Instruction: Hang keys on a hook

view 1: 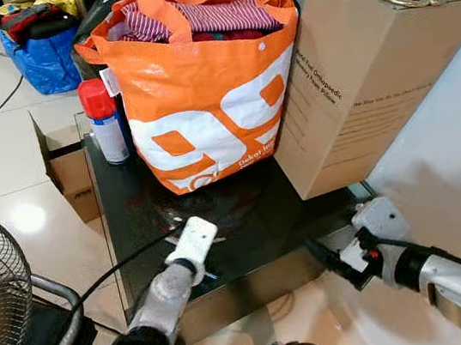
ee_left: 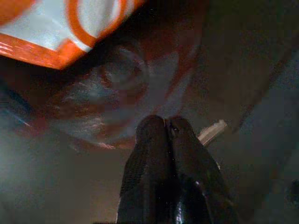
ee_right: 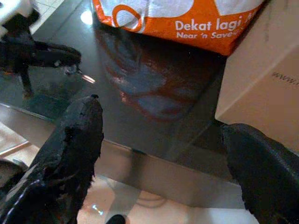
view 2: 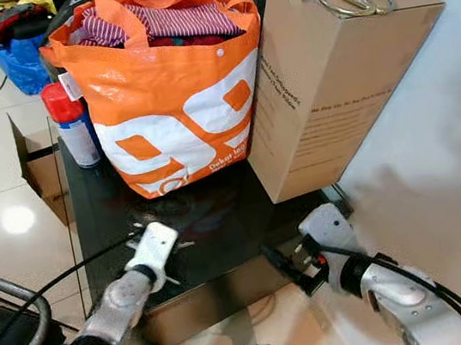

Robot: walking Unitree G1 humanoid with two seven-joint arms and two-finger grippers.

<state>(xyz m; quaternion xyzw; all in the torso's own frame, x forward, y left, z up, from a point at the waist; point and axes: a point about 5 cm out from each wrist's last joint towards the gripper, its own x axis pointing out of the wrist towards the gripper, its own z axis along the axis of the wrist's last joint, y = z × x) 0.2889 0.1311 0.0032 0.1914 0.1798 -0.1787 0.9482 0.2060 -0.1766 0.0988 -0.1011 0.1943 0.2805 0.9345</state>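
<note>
Dark table (view 1: 262, 211), keys (ee_left: 212, 131) half-hidden

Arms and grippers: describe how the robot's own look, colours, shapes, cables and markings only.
Both arms are silver metal tubes with black joint collars. The left arm ends in a white rectangular wrist block, with a thin black cable beside it. The right arm has a white-grey rounded wrist housing with a small red mark and black cables. The left gripper and right gripper have long matte black fingers.
</note>
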